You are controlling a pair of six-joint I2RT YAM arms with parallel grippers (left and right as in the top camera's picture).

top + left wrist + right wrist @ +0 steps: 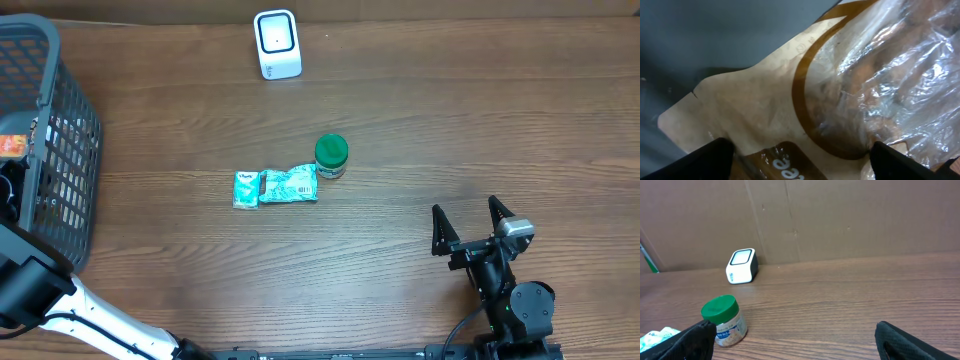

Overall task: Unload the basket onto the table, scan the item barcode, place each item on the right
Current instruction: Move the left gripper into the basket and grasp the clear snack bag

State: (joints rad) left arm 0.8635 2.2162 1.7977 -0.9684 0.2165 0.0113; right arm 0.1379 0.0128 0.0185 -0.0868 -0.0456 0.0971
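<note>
**Visitor:** Where was the left gripper (800, 162) when this was taken?

**Onlooker:** Down inside the grey mesh basket (60, 170) at the table's left edge. Its black fingers (707, 160) stood wide apart, one at each side of a snack pouch (765, 100) lying just beneath them in the basket. I could not tell whether the tips touched it. Nothing was pinched.

**Visitor:** What sort of pouch?

**Onlooker:** It was tan matte paper with a small notch in one edge. A brown ring was printed round a crinkled clear plastic window, and brownish pieces showed through. A dark brown label with pale lettering sat at the near end.

**Visitor:** And the right gripper (470, 225)?

**Onlooker:** It was at the near right of the wood-grain table (450, 120), jaws spread fully, holding nothing and well apart from everything else.

**Visitor:** The scanner?

**Onlooker:** The scanner (277, 45), a small white box with rounded corners and a dark-rimmed face, stood at the far edge before a cardboard wall (840, 215). Near the middle of the table sat a squat jar (331, 156) with a green screw lid. It was just beside two crumpled green-and-white packets (289, 184) lying end to end.
</note>
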